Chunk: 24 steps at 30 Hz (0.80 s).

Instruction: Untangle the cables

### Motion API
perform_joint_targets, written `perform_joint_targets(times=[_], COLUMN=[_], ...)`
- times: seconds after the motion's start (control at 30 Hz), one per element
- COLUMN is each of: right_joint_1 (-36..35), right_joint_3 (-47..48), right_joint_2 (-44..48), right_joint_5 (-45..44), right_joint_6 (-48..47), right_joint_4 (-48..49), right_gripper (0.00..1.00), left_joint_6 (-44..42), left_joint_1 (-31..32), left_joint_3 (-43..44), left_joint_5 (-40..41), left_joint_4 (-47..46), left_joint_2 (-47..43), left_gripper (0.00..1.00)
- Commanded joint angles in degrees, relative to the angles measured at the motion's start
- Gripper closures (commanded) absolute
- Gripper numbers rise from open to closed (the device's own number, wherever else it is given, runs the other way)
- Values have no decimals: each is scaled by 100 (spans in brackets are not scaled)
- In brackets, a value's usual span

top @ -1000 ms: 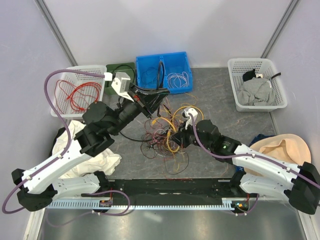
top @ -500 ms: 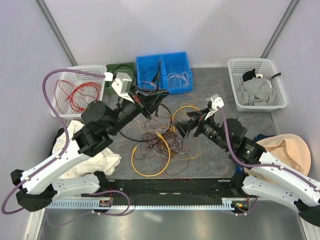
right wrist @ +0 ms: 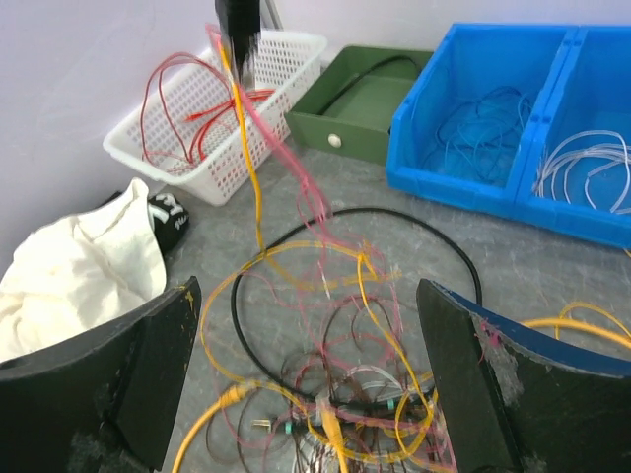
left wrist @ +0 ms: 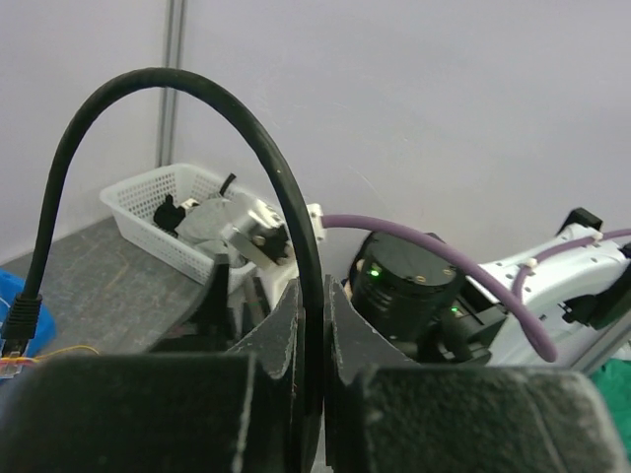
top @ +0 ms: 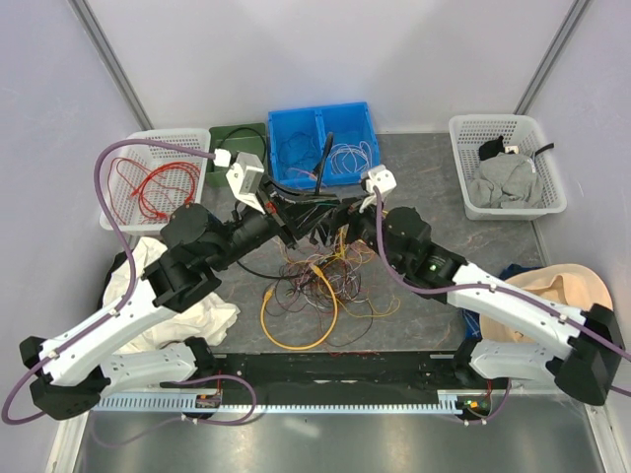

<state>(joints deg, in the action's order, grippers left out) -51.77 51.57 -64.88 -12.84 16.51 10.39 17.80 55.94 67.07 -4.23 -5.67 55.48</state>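
Arching from the clenched left tool [left wrist: 313, 305], a smooth black cable [left wrist: 158, 79]; right tool [right wrist: 306, 325] splayed wide.

Your black cable [left wrist: 148, 78]: smooth, semi-gloss jacket. Your blue bin [right wrist: 409, 148]: glossy plastic. Table [top: 424, 158]: matt, mottled grey.

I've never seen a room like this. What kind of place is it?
Probably a robot practice booth: left arm and right arm bolted to a walled table, a blue bin, tangled cables.
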Motion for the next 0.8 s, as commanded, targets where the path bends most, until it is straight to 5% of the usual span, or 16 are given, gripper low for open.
perform_joint_targets(times=[0.0, 0.07, 0.17, 0.2, 0.3, 0.77], right_joint_1=[53, 88, 202, 228, 246, -97], right_joint_3=[450, 660, 889, 916, 829, 469], right_joint_2=[-393, -700, -1078, -1140, -1097, 582], right_joint_5=[-210, -463, -588, -536, -325, 1012], right_joint_6=[-113, -148, -201, -166, -113, 238], right_joint_4=[963, 991, 1061, 1087, 1219, 218], right_gripper=[2, 2, 22, 53, 100, 100], left_joint_6=[259, 294, 312, 303, 224, -189], left_joint_1=[-5, -13, -13, -13, -5, -13], left_joint_3=[-150, -185, -220, -238, -273, -485], left_joint_5=[-306, -359, -429, -430, -237, 1029], left_joint_4=[-74, -48, 13, 31, 198, -215], left_joint_2=[-169, -196, -248, -257, -328, 146], left_gripper=[98, 98, 98, 98, 98, 98])
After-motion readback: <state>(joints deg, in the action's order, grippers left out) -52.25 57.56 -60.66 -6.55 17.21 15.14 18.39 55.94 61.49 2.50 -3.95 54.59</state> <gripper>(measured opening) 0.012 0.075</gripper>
